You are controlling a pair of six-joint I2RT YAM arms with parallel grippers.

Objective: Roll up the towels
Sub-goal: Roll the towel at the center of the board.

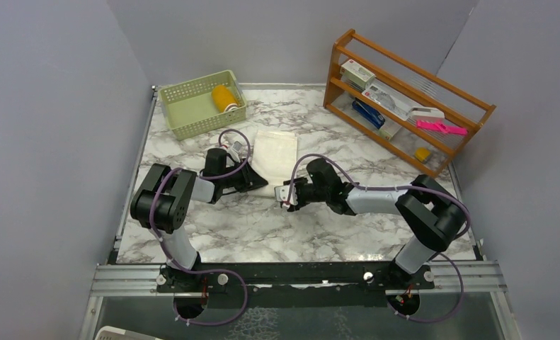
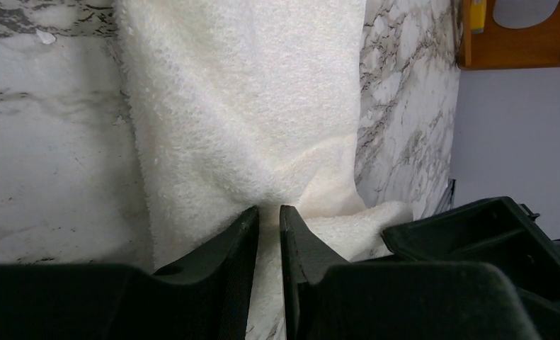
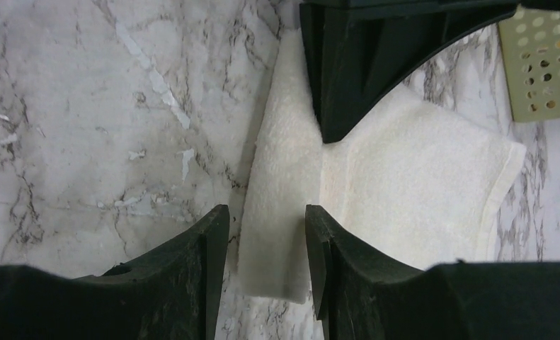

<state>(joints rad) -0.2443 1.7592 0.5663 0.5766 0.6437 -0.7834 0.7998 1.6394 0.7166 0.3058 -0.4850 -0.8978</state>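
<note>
Left gripper (image 2: pixel 269 210) pinching cream towel (image 2: pixel 241 106) edge, right gripper (image 3: pixel 266 212) half-open astride its fold

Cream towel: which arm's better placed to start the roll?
Left, likely. The left end effector pinches the cream towel at its edge, cloth puckering into the tips. The right end effector only straddles a folded edge, jaws open.
</note>
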